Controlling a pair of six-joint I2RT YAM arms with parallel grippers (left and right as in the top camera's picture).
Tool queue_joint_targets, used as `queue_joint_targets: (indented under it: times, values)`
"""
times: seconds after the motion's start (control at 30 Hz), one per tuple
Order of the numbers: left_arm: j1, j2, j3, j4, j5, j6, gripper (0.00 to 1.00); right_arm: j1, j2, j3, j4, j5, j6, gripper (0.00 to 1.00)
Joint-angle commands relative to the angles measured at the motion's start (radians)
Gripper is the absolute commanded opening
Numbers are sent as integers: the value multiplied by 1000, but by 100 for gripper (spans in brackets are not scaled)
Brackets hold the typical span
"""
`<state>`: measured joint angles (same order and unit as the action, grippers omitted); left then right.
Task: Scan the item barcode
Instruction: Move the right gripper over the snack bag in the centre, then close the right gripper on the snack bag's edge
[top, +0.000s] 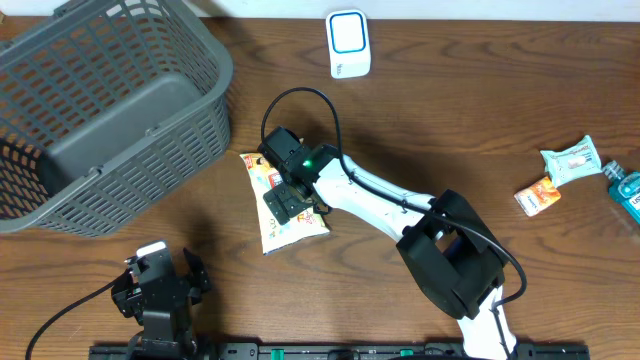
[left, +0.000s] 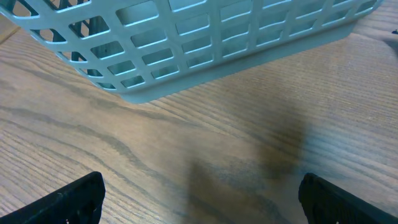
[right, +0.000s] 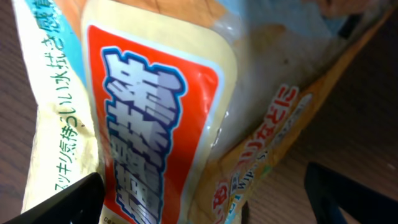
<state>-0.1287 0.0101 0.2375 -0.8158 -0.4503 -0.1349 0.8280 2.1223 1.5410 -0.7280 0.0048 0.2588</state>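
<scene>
Your right gripper (top: 286, 202) spread open over white plastic wipes packet (top: 283, 236) mid-desk, nothing gripped. Left gripper (left: 202, 199) open too. Pickup, scan at white far-edge scanner box (top: 348, 43) left.

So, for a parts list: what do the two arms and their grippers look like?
Right arm: white links, bulky black joints, a lit green light near the wrist, and a looped cable, black. Left arm: black, with a white patch on top and a trailing cable, also black. The left gripper and right gripper have black fingers.
</scene>
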Motion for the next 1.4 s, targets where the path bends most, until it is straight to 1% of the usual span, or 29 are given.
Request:
queue_joint_targets:
  times: [0.0, 0.07, 0.13, 0.2, 0.27, 0.33, 0.47, 0.5, 0.57, 0.63, 0.67, 0.7, 0.8, 0.83, 0.97, 1.03, 1.1, 1.3, 1.33, 1.37]
  values:
    - [-2, -6, -19, -43, -5, -9, 100, 4, 18, -2, 3, 34, 14, 89]
    - [-2, -6, -19, -43, -5, -9, 100, 4, 21, -2, 16, 35, 14, 82]
    - [-2, -6, -19, -43, -5, -9, 100, 3, 26, -2, 36, 35, 15, 82]
    - [-2, -6, -19, -43, -5, -9, 100, 3, 34, -2, 56, 35, 18, 84]
    - [-2, -6, -19, -43, -5, -9, 100, 3, 35, -1, 67, 41, 18, 90]
    - [-2, -6, -19, -43, -5, -9, 100, 4, 34, 3, 82, 50, 16, 93]
    - [-2, -6, -19, -43, -5, -9, 100, 5, 34, 7, 97, 69, 13, 93]
    - [-2, -6, -19, -43, -5, -9, 100, 6, 34, 7, 97, 72, 14, 88]
    - [-2, -6, -19, -43, -5, -9, 100, 6, 40, 7, 96, 71, 14, 75]
    - [-2, -6, -19, -43, -5, -9, 100, 9, 52, 7, 95, 71, 14, 57]
    - [-2, -6, -19, -43, -5, -9, 100, 11, 58, 7, 94, 68, 14, 50]
    - [-2, -6, -19, -43, -5, -9, 100, 13, 69, 7, 93, 67, 15, 37]
    - [-2, -6, -19, -43, -5, -9, 100, 14, 100, 7, 79, 36, 19, 7]
    - [-2, -6, -19, -43, -5, -9, 100, 13, 104, 7, 72, 12, 19, 1]
    - [-2, -6, -19, -43, -5, -9, 100, -11, 100, 10, 34, -143, 34, 1]
    - [-2, -6, -19, -43, -5, -9, 100, -31, 92, 13, 14, -260, 37, 1]
    - [-2, -6, -19, -43, -5, -9, 100, -59, 78, 18, -20, -417, 45, 1]
    - [-2, -6, -19, -43, -5, -9, 100, -189, 20, 19, -160, -966, 85, 1]
    - [-2, -6, -19, -43, -5, -9, 100, -210, 15, 19, -191, -1013, 84, 1]
    - [-2, -6, -19, -43, -5, -9, 100, -229, 14, 19, -217, -1011, 79, 1]
